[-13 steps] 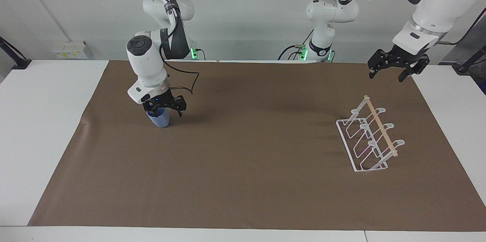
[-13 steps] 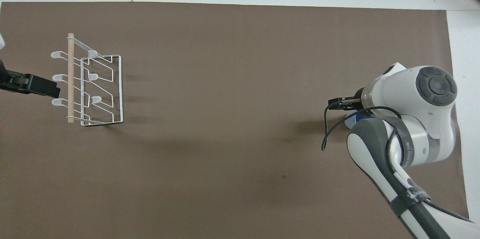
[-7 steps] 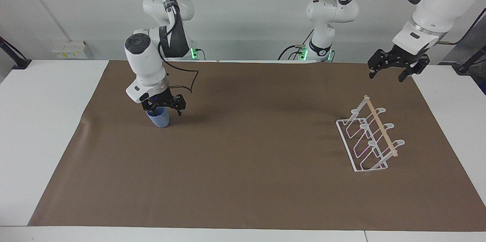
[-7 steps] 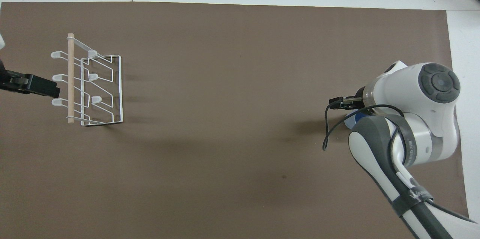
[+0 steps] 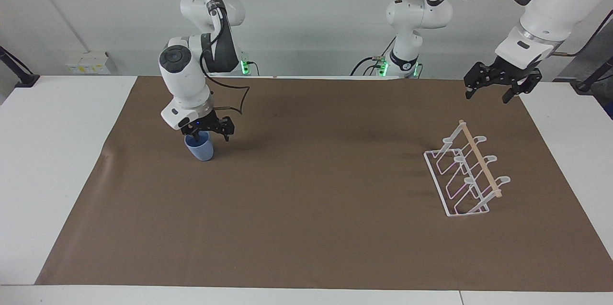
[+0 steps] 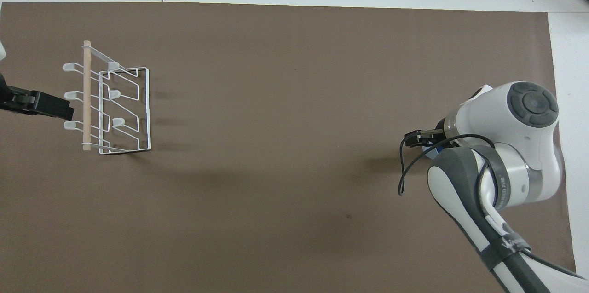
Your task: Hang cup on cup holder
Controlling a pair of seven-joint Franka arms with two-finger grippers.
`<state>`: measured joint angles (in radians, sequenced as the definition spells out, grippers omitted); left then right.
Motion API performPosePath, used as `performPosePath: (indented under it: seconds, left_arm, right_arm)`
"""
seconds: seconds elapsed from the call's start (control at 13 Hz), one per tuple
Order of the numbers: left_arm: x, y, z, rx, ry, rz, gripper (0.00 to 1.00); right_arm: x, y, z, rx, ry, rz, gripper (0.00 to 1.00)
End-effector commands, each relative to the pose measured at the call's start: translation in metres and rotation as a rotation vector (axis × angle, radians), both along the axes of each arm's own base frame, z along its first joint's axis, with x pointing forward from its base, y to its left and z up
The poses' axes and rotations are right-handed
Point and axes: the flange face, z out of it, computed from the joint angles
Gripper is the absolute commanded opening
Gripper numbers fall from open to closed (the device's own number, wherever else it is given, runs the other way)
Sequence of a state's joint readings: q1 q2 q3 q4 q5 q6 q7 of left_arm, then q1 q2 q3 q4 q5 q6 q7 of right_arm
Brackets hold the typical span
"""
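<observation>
Facing view: my right tool hangs open over the cup. My left tool waits open, above the desk near the cup holder.

The cup holder stands on the brown mat.

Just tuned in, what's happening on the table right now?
The right gripper is at the rim of the small light-blue plastic cup, which stands upright on the brown mat toward the right arm's end of the table. Its jaws are open, so the cup is not gripped. The white wire cup holder with a wooden dowel sits empty toward the left arm's end. The left gripper waits in the air, open, over the mat's edge by the holder.
</observation>
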<state>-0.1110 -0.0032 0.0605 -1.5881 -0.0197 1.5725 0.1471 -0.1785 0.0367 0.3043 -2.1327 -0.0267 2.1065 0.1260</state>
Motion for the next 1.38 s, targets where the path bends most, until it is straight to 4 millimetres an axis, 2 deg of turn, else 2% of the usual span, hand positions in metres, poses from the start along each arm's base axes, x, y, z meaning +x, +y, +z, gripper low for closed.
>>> performPosePath:
  seconds: [0.0,0.23,0.61,0.92,1.07,1.3]
  left_arm:
    - [-0.009,0.003,0.001,0.006,0.0,-0.003,1.0]
    - [-0.009,0.003,0.001,0.006,0.0,-0.003,1.0]
    - [-0.009,0.003,0.001,0.006,0.0,-0.003,1.0]
    - [-0.009,0.003,0.001,0.006,0.0,-0.003,1.0]
    - [-0.009,0.003,0.001,0.006,0.0,-0.003,1.0]
    - [-0.009,0.003,0.001,0.006,0.0,-0.003,1.0]
  right_arm:
    - [-0.018,-0.002,-0.001,-0.021,0.029,0.005,1.0]
    - [-0.026,-0.002,-0.006,-0.026,0.04,0.007,1.0]
    - [-0.023,-0.012,-0.01,-0.017,0.02,0.033,1.0]
    - [-0.021,-0.026,-0.027,-0.007,-0.007,0.007,1.0]
    - [-0.022,-0.027,-0.036,-0.003,-0.009,0.004,1.0]
    - [-0.022,-0.027,-0.039,-0.002,-0.003,0.001,0.84]
